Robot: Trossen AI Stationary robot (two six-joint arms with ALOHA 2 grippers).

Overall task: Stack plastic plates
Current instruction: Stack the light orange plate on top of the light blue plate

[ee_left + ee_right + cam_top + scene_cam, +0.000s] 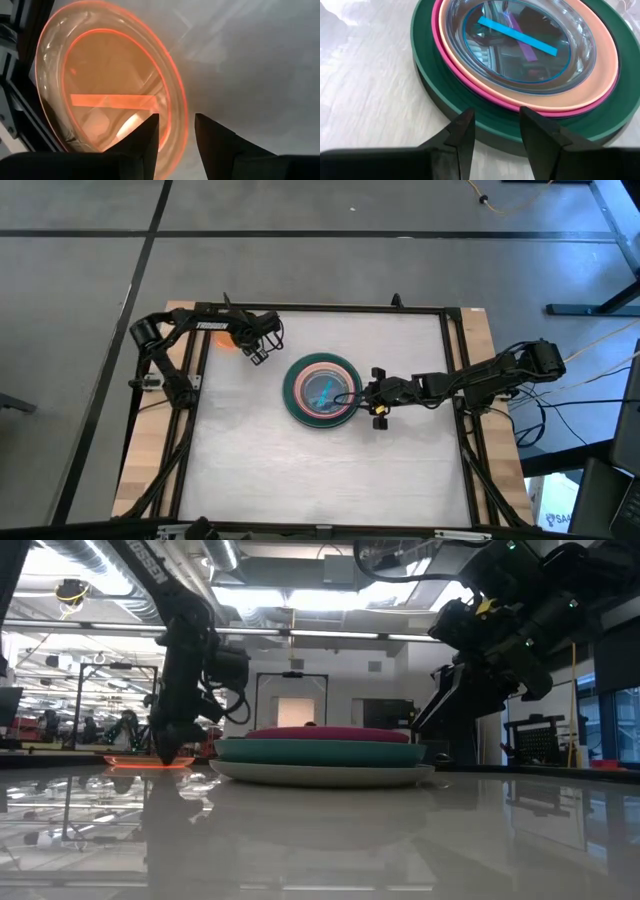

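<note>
Where the worktop (400,450) is barest, near its middle, the stack (322,389) sits: teal plate (427,75) low, then magenta, peach (600,65) and a clear blue plate (520,42) on top. The right gripper (495,125) hovers at the stack's rim, jaws spread. The left gripper (176,131), jaws spread, straddles the rim of the orange plate (107,75) at the far-left corner.

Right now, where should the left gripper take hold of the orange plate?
By its rim, on the edge facing the stack. The orange plate lies flat and alone on the table, and the left gripper is open with its fingers already straddling that raised edge. A pinch there, then a lift, looks easiest.
</note>
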